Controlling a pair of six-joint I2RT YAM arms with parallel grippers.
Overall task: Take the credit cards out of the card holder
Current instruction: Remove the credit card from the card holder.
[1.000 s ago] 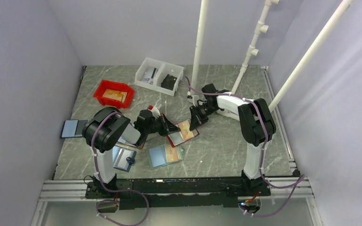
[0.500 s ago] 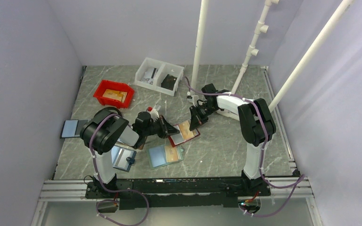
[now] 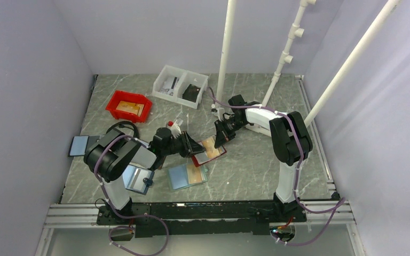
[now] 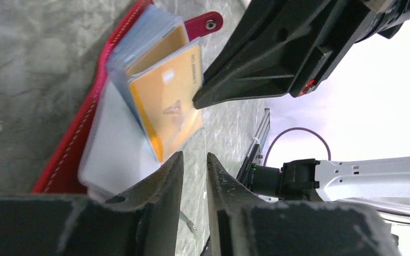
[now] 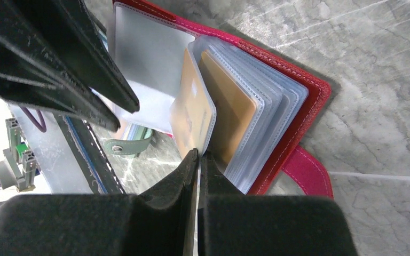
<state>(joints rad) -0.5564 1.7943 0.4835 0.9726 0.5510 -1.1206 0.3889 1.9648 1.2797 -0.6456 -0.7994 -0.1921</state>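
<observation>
The red card holder (image 3: 212,152) lies open at mid-surface (image 3: 251,170). It has a stitched leather-look rim, and its glossy clear sleeves are fanned upward. My right fingers (image 5: 184,178), coming from its 1 o'clock, are pinched closed on the edge of the clear sleeve (image 5: 192,112) that carries an orange card (image 4: 168,101). My left fingers (image 4: 160,184), at its 9 o'clock, stand slightly parted and empty. I would steady that sleeve, nip the thin, stiff, slippery card's exposed corner, and slide it straight out.

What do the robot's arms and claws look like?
Left arm and right arm have bulky black joints, white links and purple cables looped alongside. The left gripper and right gripper have black, wedge-shaped fingers with a rough matte surface.
</observation>
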